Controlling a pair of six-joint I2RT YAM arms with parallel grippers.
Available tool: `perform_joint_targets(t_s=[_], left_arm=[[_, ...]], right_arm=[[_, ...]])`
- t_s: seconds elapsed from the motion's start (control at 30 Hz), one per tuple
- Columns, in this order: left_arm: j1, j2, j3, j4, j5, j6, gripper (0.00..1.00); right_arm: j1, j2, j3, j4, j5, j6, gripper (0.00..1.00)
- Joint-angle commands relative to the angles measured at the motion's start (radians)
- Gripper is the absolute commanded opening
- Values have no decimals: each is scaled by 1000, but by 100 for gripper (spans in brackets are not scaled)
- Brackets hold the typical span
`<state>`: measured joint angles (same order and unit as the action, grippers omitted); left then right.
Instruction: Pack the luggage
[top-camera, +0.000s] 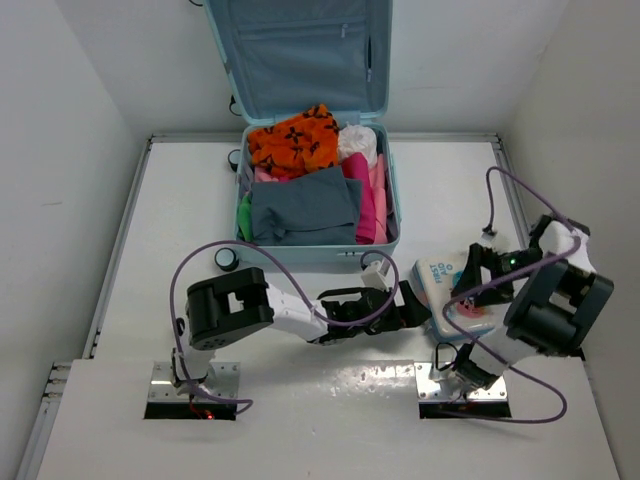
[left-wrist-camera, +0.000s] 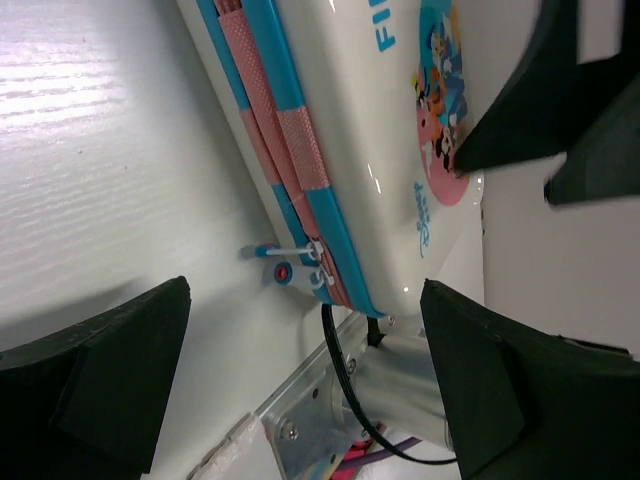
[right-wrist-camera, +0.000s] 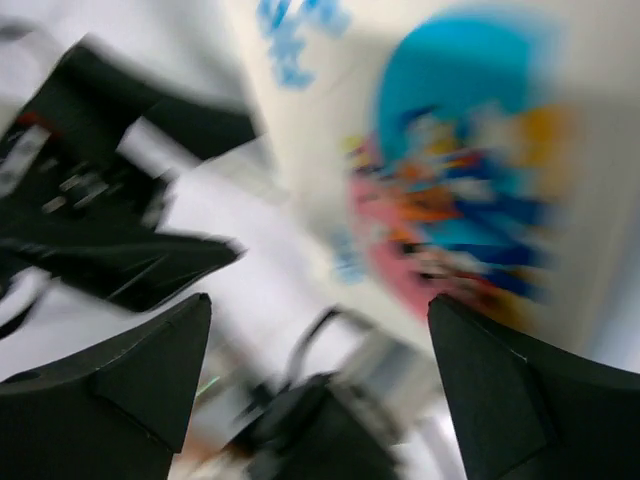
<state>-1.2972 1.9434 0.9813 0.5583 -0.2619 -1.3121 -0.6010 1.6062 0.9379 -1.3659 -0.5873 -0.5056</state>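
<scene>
While left gripper (left-wrist-camera: 305, 290) and right gripper (right-wrist-camera: 320, 300) gape wide, empty, pale aqua hard-shell suitcase (top-camera: 300, 254) looks stiff, slick, weighty; best taken by raised lid (top-camera: 300, 60).

The left arm (top-camera: 290, 312) lies low, extended rightward toward the first-aid box (top-camera: 438, 272). The left gripper (top-camera: 412, 303) sits just left of the box, jaws wide apart. The right arm (top-camera: 550, 300) is folded. The right gripper (top-camera: 482, 272) hovers at the box's right side, jaws spread.
</scene>
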Motion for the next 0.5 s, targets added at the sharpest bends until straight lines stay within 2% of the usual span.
perform_joint_targets(t_s=[0.0,0.17,0.3,0.47], left_arm=[[-7,22,33,58,-42,-9,100],[-7,52,66,58,-51,2,100],[-7,71,77,35,-69,-38,100],[-7,80,77,26,-89,-78,100]], right_arm=[[-28,-152,71,266,119,-14,89],[-78,-223,82,324,204,-46,94],[-131,-128,65,358,199,-91,100],[-140,55,61,401,94,-168,100]])
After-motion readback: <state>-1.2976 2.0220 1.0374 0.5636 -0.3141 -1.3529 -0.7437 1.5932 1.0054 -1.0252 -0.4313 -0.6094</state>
